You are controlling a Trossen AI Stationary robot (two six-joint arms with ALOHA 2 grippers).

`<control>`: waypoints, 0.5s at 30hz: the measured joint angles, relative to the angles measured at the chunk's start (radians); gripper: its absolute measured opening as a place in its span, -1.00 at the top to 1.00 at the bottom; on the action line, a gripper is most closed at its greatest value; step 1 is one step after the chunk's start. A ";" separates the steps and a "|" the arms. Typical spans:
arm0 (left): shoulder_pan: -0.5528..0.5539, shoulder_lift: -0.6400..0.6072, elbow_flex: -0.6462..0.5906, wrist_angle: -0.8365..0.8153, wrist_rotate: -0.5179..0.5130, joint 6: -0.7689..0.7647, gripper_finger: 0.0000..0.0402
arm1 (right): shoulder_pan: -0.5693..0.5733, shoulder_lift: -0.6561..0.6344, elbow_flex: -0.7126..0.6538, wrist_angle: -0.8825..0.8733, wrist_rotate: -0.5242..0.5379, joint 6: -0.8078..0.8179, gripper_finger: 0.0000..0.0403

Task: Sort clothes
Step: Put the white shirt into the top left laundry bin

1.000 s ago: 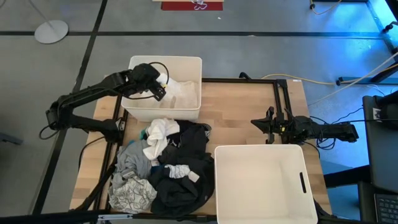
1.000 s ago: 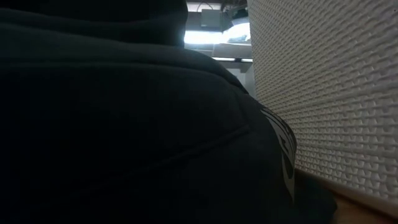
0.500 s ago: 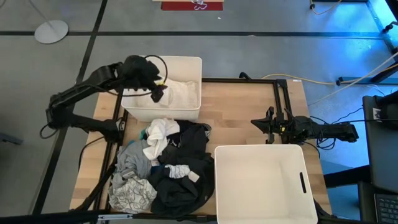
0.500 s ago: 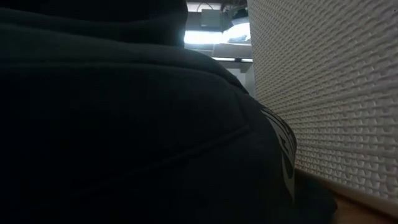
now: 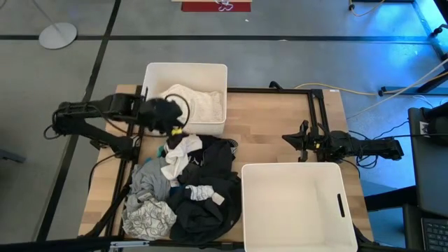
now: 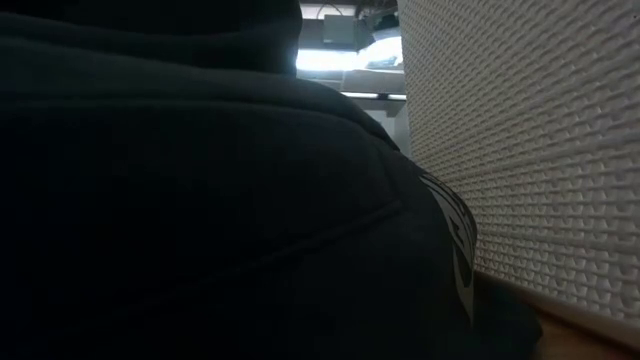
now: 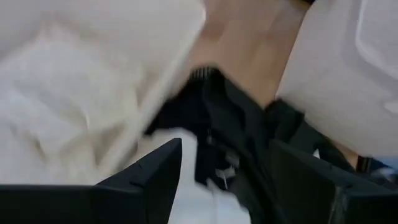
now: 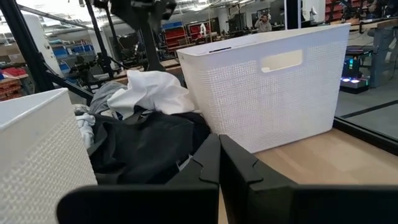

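The clothes lie in a heap at the lower left of the high view, on the wooden counter, between the two white bins. They should handle as light, limp fabric that sags and drags its neighbours, so a pinch on a raised fold at the top of the pile looks safest.

Largest is the black garment spread through the middle and lower right of the heap. Next come the grey piece and the white one with grey print at lower left, then the white shirt on top, then a teal scrap.

A cream garment already lies in the upper bin.

The left hand hangs over that bin's near wall, fingers apart and holding nothing. The right hand waits at centre right, fingers pressed together.
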 joint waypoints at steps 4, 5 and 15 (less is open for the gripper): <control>-0.067 -0.001 -0.010 -0.093 -0.032 -0.171 -0.13 | 0.000 0.000 0.000 0.000 0.000 -0.001 0.98; -0.079 -0.001 -0.019 -0.107 -0.034 -0.211 -0.13 | 0.000 0.000 0.000 0.000 0.000 -0.001 0.98; -0.131 0.000 -0.167 -0.099 -0.004 -0.408 -0.13 | 0.000 0.000 0.000 0.000 0.001 -0.002 0.98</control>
